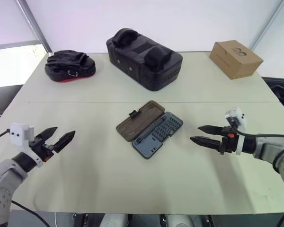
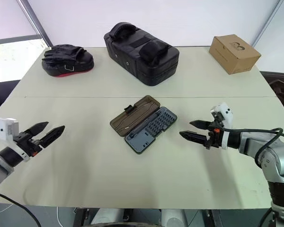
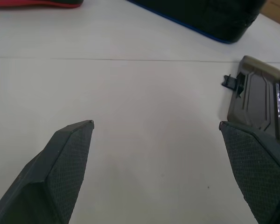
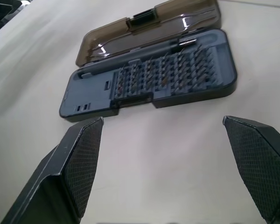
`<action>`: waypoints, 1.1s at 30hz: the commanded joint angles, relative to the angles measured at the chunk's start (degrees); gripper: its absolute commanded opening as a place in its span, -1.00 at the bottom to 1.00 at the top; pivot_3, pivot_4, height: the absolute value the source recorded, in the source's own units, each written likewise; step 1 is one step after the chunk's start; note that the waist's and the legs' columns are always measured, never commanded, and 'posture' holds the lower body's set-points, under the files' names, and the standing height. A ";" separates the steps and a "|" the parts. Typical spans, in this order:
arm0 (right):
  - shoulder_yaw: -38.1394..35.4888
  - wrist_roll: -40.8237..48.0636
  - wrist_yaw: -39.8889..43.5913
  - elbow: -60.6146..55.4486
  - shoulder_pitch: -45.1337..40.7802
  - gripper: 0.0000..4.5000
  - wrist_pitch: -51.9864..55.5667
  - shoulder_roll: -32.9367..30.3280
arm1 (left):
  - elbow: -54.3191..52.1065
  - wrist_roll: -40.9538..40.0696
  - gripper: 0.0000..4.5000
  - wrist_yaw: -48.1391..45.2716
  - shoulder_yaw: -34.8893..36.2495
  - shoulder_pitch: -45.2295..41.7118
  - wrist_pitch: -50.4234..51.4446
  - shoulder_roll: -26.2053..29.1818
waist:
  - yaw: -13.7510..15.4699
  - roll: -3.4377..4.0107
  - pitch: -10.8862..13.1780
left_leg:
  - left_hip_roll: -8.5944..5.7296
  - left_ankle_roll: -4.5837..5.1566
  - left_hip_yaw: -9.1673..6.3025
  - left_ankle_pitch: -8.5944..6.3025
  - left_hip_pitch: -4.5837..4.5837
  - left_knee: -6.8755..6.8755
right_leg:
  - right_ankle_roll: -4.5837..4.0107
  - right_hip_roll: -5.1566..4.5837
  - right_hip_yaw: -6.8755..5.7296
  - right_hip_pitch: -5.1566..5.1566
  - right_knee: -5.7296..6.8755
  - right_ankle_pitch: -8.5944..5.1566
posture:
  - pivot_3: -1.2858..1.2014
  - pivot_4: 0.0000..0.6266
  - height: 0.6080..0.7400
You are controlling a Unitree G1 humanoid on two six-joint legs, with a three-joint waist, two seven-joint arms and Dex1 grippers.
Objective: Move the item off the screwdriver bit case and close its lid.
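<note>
Our right gripper (image 1: 200, 134) hovered just above the table (image 1: 109, 189) on the right side, its two black fingers spread wide apart, holding nothing and pointing left toward the middle. Our left gripper (image 1: 58, 137) hung at the near left, also spread wide and empty, pointing right and slightly away from us. Between the two, well apart from both, the screwdriver bit case (image 1: 158, 135) lay flat at the centre of the table, turned at a diagonal and fully open. Its dark grey tray faced up on the near right, with rows of small bits (image 4: 177, 70) standing in it and a long slim tool (image 4: 144, 49) lying along the hinge side. The lid (image 1: 136, 119), smoky brown and translucent, lay flat on the table on the far left of the tray, joined to it along one long edge, with a small black clasp tab (image 1: 132, 114) on its outer edge. Nothing rested on the tray or the lid. Farther back, a big black padded bag (image 1: 143, 58) sat at the centre, a black and red padded mitt (image 1: 69, 65) at the far left, and a brown cardboard box (image 1: 235, 58) at the far right.
</note>
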 commanded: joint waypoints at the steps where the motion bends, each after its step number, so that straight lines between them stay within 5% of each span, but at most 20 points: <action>1: -0.62 -0.12 0.48 -1.07 -1.59 0.91 -1.20 -0.72 | 0.60 0.95 1.00 -1.96 -0.52 -1.47 -1.74 1.70 | 0.01 0.00 0.00 | 0.00 0.00 0.00 0.00 0.00 0.00 | 0.00 0.00 0.00 0.00 0.00 0.00 | 0.03 -0.52 1.00; 12: 0.45 3.72 0.16 -6.89 -6.00 0.91 1.34 -0.39 | 21.66 13.17 1.00 -22.80 -20.54 -24.55 -12.21 9.49 | 0.07 -0.02 -0.01 | -0.06 0.01 0.04 0.01 -0.03 0.02 | 0.01 0.03 0.02 -0.03 0.03 0.02 | 0.03 -0.52 1.00; 18: 1.77 4.20 -2.99 -11.49 -5.94 0.91 0.91 2.05 | 46.12 22.28 1.00 -29.12 -31.30 -44.61 -21.41 1.07 | -0.01 -0.06 -0.01 | -0.13 0.00 0.11 0.02 -0.06 0.07 | 0.15 0.06 0.09 -0.13 0.15 0.10 | 0.03 -0.52 1.00; 23: 1.48 5.91 -6.79 -17.08 -6.11 0.91 2.24 3.45 | 63.66 27.15 1.00 -30.24 -33.69 -55.04 -28.12 -5.71 | -0.43 -0.18 0.04 | -0.19 0.01 0.21 0.02 -0.13 0.14 | 0.18 0.07 0.17 -0.25 0.20 0.11 | 0.03 -0.52 1.00; 33: 1.13 7.12 -12.02 -20.64 -3.25 0.91 2.12 4.71 | 76.37 33.86 1.00 -30.33 -35.15 -60.88 -35.00 -12.02 | -0.22 -0.32 0.08 | -0.18 0.02 0.20 0.03 -0.44 0.28 | 0.25 0.12 0.17 -0.49 0.23 0.16 | 0.03 -0.52 1.00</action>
